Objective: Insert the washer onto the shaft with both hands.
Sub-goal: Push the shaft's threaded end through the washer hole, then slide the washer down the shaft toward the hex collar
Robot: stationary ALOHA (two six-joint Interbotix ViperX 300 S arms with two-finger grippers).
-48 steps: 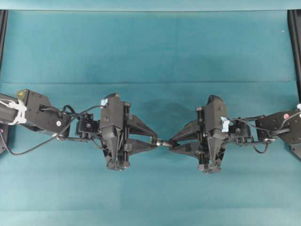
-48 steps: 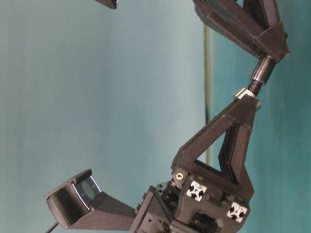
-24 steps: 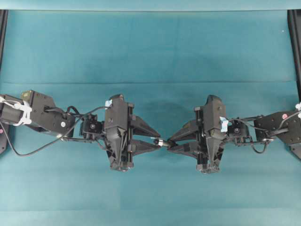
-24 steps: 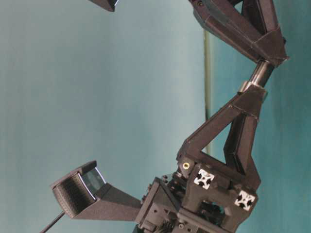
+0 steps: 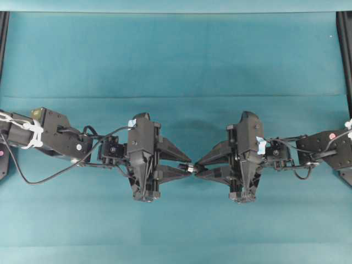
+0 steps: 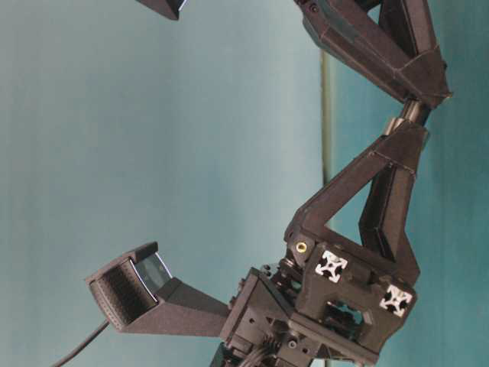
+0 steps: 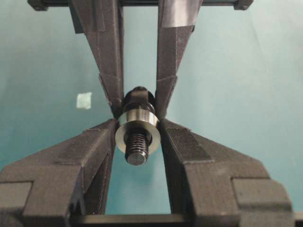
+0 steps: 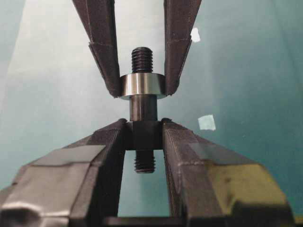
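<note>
Left gripper (image 7: 137,132) fingers pinch the washer (image 7: 137,127), threaded over the shaft (image 8: 143,113), which the right gripper (image 8: 144,135) fingers clamp between their tips.

Overhead, you see left gripper (image 5: 190,166) at 9 o'clock of table centre, right gripper (image 5: 196,168) at 3 o'clock, tips meeting mid-table above cloth (image 5: 176,55); shaft (image 8: 143,111) between them, along 9–3 line; washer (image 8: 142,85) around shaft, at left fingertips; right fingers clamp shaft just beside washer; tape squares (image 8: 206,122) on cloth at 3 o'clock of shaft in right wrist view.
</note>
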